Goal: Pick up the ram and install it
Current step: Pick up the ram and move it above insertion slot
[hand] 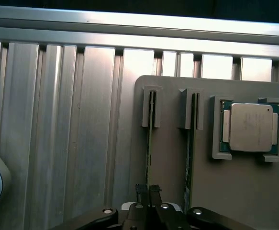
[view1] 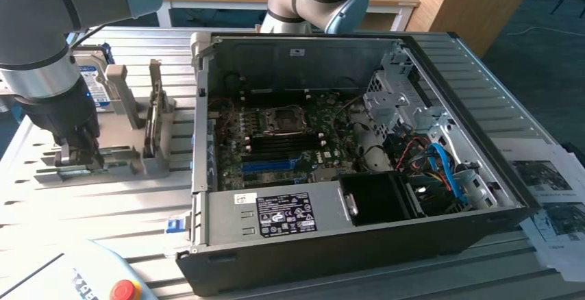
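Note:
The ram (hand: 150,143) is a thin green stick standing on edge in a slot of the grey holder (hand: 235,191), seen edge-on in the wrist view. My gripper (hand: 149,190) sits on the stick's near end, its two dark fingers pressed close together with the edge between them. A second stick (hand: 190,148) stands in the neighbouring slot. In the exterior view my gripper (view1: 81,156) is down at the holder (view1: 137,163), on that view's left, well away from the green motherboard (view1: 283,142) and its blue slot (view1: 274,164) inside the open computer case (view1: 366,231).
A processor chip (hand: 251,127) lies in a frame on the holder beside the sticks. A hard drive (view1: 94,74) stands behind the holder. Papers (view1: 549,190) lie at the exterior view's right, and a red button (view1: 123,290) sits at the front. The table is ribbed aluminium.

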Robot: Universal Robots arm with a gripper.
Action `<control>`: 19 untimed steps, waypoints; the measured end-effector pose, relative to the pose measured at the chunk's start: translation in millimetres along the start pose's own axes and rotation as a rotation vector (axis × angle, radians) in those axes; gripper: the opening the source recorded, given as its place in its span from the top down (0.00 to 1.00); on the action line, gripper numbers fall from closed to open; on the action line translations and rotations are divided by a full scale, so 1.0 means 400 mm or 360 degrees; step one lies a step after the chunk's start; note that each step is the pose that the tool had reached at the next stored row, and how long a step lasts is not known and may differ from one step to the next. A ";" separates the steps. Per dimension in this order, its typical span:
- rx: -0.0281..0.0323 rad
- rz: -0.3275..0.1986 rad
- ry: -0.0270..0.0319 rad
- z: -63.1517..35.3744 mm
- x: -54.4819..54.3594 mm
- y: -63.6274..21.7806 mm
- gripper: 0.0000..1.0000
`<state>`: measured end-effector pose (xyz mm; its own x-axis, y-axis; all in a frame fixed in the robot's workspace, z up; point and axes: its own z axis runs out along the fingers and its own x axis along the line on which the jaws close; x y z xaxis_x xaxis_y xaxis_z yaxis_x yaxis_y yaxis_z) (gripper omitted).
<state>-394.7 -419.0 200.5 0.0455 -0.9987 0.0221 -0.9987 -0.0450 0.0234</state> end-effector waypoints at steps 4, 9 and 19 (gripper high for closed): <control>0.00000 0.0000 0.00000 0.000 0.000 0.000 0.88; 0.00000 0.0000 0.00000 0.000 0.000 0.000 0.88; -0.00001 0.0001 0.00000 0.000 0.000 0.000 0.88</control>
<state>-394.7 -419.0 200.5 0.0451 -0.9987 0.0222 -0.9987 -0.0445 0.0234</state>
